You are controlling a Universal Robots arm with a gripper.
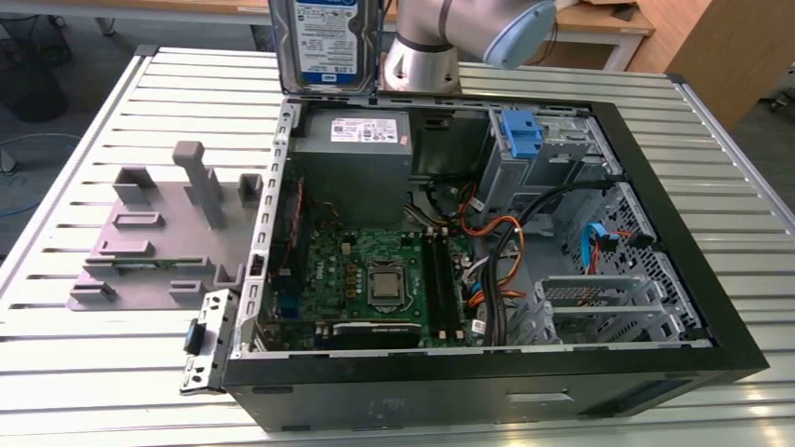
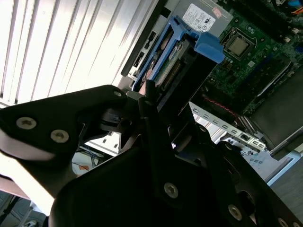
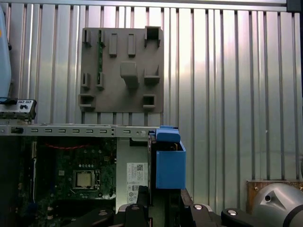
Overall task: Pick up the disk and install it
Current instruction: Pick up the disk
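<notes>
The computer case (image 1: 472, 377) stands on the table (image 1: 100, 372) toward the exterior view's right edge, with the fixture plate (image 1: 149, 242) beside it at the left edge. Inside the case, the power supply (image 1: 354, 140) occupies the far corner and the motherboard (image 1: 372, 279) lies before it. Above the case's far wall hangs the disk (image 1: 326, 42), upright.

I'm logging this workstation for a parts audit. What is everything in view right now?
disk: one, silver with a blue-and-white label and blue carrier, held upright above the case's far edge.
computer case: one, black, open, lying on the table.
power supply: one, grey, inside the case.
motherboard: one, green, on the case floor.
latch: one, blue, to the exterior view's right of the power supply.
cables: several, black and orange, beside the motherboard.
fixture tray: one, grey, on the table at the exterior view's left of the case.
table: one, silver, slatted.
arm: one, silver with a pale blue cap, behind the case.
gripper: one, black, shut on the disk.
</notes>
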